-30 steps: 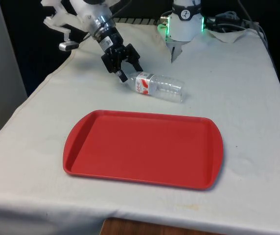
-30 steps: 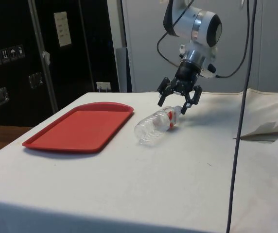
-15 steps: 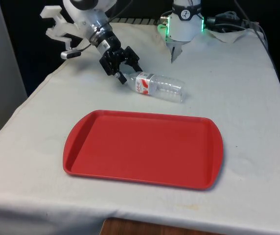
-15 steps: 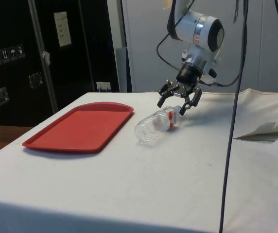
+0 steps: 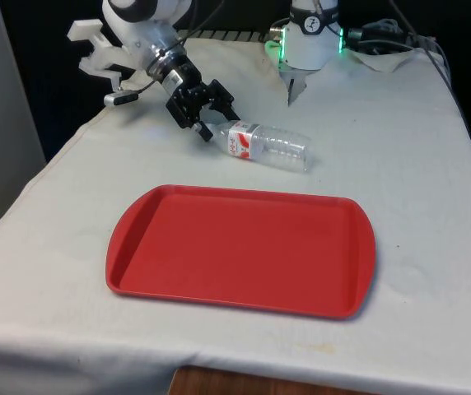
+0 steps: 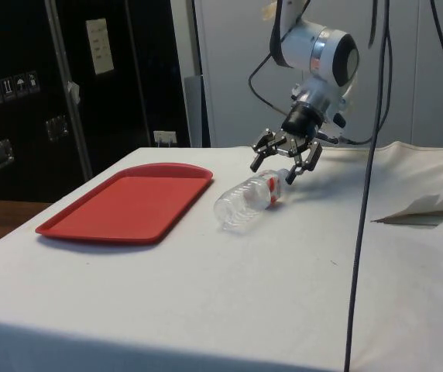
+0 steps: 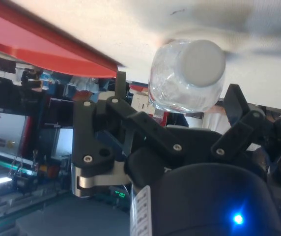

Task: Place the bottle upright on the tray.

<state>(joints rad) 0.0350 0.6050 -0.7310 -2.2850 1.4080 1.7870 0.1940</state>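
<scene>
A clear plastic bottle (image 5: 268, 146) with a red-and-white label lies on its side on the white cloth, just behind the red tray (image 5: 235, 247). Its cap end points to the front view's left. My gripper (image 5: 217, 119) is open and tilted, with its fingers spread on either side of the cap end but not closed on it. The side view has the gripper (image 6: 274, 172) hovering just over the neck of the bottle (image 6: 246, 203), with the tray (image 6: 128, 205) to the left. In the wrist view the capped end of the bottle (image 7: 189, 78) sits between the spread fingers (image 7: 120, 83).
The robot's base (image 5: 305, 49) stands behind the bottle, with cables and bunched cloth (image 5: 392, 45) at the back on the front view's right. A black cable (image 6: 361, 232) hangs down in the side view. Bare cloth surrounds the tray.
The gripper has turned a little in place, staying open at the bottle's cap end. Bottle and tray have not moved.
</scene>
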